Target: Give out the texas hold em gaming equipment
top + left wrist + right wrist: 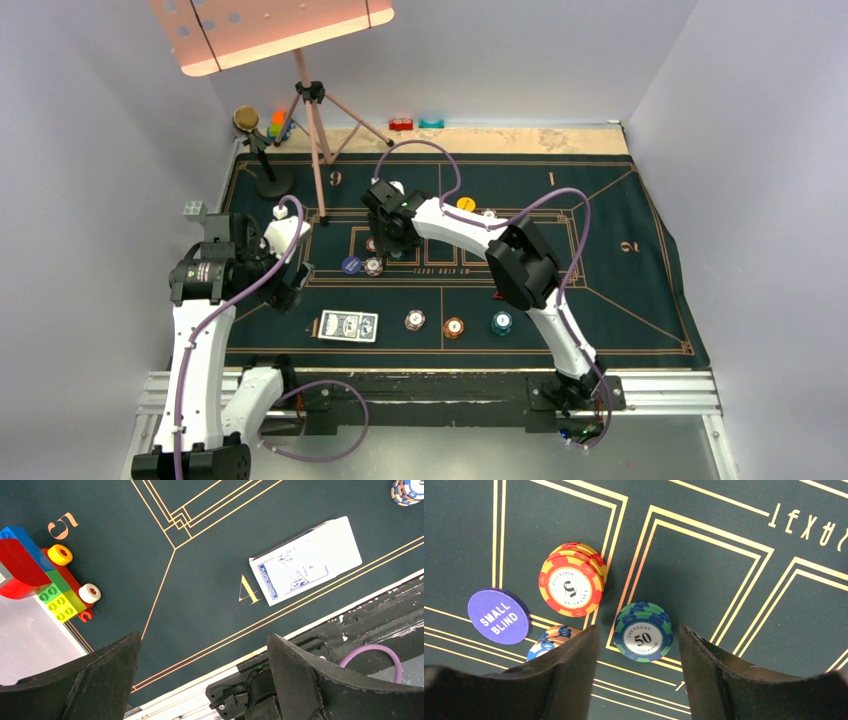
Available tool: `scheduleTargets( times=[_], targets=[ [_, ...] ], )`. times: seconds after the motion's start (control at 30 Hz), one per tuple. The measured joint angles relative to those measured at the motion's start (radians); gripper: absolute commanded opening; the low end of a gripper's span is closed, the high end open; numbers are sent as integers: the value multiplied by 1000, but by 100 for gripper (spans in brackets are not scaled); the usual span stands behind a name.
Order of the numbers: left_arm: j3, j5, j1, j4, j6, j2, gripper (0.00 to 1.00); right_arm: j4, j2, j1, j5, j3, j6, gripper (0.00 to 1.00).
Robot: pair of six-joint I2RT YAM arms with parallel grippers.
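While the right gripper (638, 628) holds its two dark fingers (569, 670) apart, a green-and-blue chip stack (643, 637) marked 50 sits on the mat between them. A narrow gap shows on either side, so neither finger presses on it. Partly hidden under the finger on the left of that view lies a blue-and-orange chip stack (548, 641). Just beyond it rests a purple disc (499, 616) lettered SMALL BLIND, and near that stands a red-and-yellow chip stack (571, 586) marked 5. All are apart from one another on the dark green mat (734, 595) with its gold lines.

The left gripper (203, 636) has its fingers spread wide with nothing between them, and it hangs over the mat's near left corner. Ahead of it the pack of playing cards (306, 560) lies flat, blue-and-white face up, just beside a gold 4 printed on the mat. Off to the side, at the mat's left edge, sit the toy blocks (45, 575), with a yellow and a white wheel.

From above, the pack lies near the mat's front edge. To its right runs a row of three separate stacks: a white chip stack (415, 320), an orange chip stack (454, 327) and a teal chip stack (501, 322). A yellow disc (466, 203) lies farther back, beside the right arm.
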Motion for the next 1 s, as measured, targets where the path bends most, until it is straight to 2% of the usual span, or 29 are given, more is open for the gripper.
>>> scheduleTargets(
  times=[0.23,0.37,0.5,0.7,0.83,1.0],
  targets=[
    [0,0,0,1,0,0,100,-17,-13,0,8,0,-3,67],
    [0,-1,0,2,0,0,100,-28,-111,0,28,-52,-3,67],
    [0,-1,0,2,0,-2,100,-27,-355,0,65,-222,8,67],
    [-5,-5,0,10,0,-5,100,-10,-726,-3,110,-614,75,66],
    [-16,-11,0,19,0,-5,100,-53,-853,-8,110,-829,142,68],
    [-17,-11,0,19,0,-5,100,-105,-968,-9,109,-998,225,69]
  ],
)
